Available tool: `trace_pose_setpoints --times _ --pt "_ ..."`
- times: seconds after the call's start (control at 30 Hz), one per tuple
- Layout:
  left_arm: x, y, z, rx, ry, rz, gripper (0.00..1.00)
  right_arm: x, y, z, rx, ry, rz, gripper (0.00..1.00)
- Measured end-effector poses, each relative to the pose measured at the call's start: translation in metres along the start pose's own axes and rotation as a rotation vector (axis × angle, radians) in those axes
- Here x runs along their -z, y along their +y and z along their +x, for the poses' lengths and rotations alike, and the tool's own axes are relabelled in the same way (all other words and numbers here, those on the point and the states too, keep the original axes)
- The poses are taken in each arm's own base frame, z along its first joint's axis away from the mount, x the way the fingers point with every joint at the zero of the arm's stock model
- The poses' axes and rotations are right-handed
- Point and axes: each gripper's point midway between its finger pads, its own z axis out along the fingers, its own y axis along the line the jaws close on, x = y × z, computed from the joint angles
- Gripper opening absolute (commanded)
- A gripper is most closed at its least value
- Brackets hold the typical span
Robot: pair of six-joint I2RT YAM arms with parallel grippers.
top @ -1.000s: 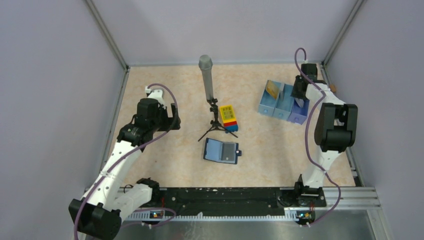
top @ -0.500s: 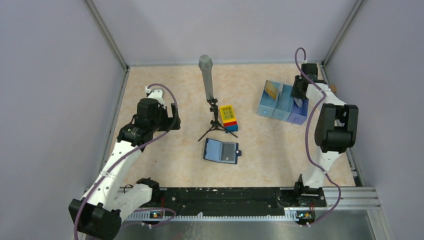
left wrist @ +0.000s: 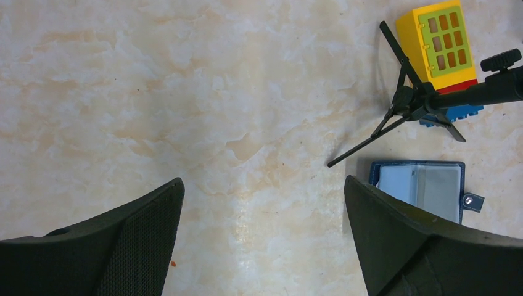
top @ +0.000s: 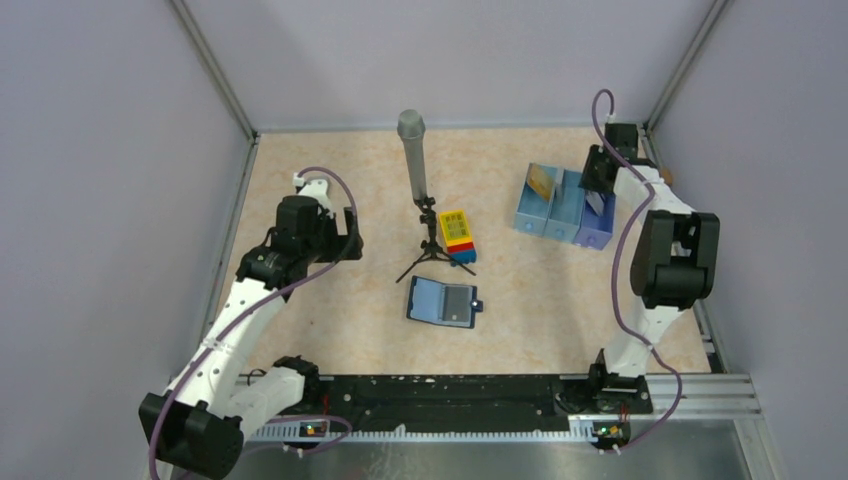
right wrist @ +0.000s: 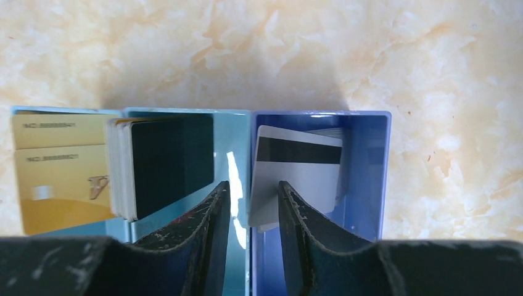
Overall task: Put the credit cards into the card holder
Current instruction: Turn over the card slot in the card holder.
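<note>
Credit cards stood in the pale blue tray [right wrist: 370, 172]: gold [right wrist: 61, 166] in its left compartment, a dark stack [right wrist: 166, 160] in the middle, a white one [right wrist: 302, 172] on the right. The right gripper [right wrist: 253, 191] straddled the tray's middle-right divider, its jaws half closed; whether it pinched anything I could not tell. The card holder [top: 443, 301] lay open well to the tray's near left. The left gripper [left wrist: 262, 203] hung spread wide beyond it.

card holder [top: 444, 301] in the middle of the frame, toy block [top: 458, 235] just above it, stand [top: 415, 165] just left of the block, tray [top: 530, 218] at upper right, credit cards [right wrist: 172, 163] standing in its three parts
</note>
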Motion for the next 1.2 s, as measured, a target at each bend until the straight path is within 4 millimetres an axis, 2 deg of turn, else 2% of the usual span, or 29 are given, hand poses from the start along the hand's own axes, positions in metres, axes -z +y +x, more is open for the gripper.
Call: trace_pose_setpoints --times 0.23,0.7,0.77,0.93,1.03,1.2 --pt "0.000 -0.001 0.000 0.000 0.002 0.006 0.99 0.006 0.007 -0.014 -0.007 -0.047 -0.034 0.23" --pt "0.000 -0.002 0.001 0.000 0.003 0.011 0.99 0.007 0.002 -0.011 -0.003 -0.035 -0.010 0.20" --pt "0.000 -0.002 0.001 0.000 0.003 0.011 0.99 0.008 0.000 -0.013 -0.002 -0.036 0.004 0.21" --pt "0.000 -0.002 0.001 0.000 0.003 0.011 0.99 0.009 0.002 -0.016 0.010 -0.045 0.007 0.32" --pt "0.000 -0.002 0.000 0.000 0.003 0.010 0.99 0.010 0.014 -0.014 0.035 -0.046 -0.004 0.40" --pt "0.000 -0.002 0.000 0.000 0.002 0.009 0.99 0.018 0.060 -0.009 0.113 -0.056 -0.074 0.43"
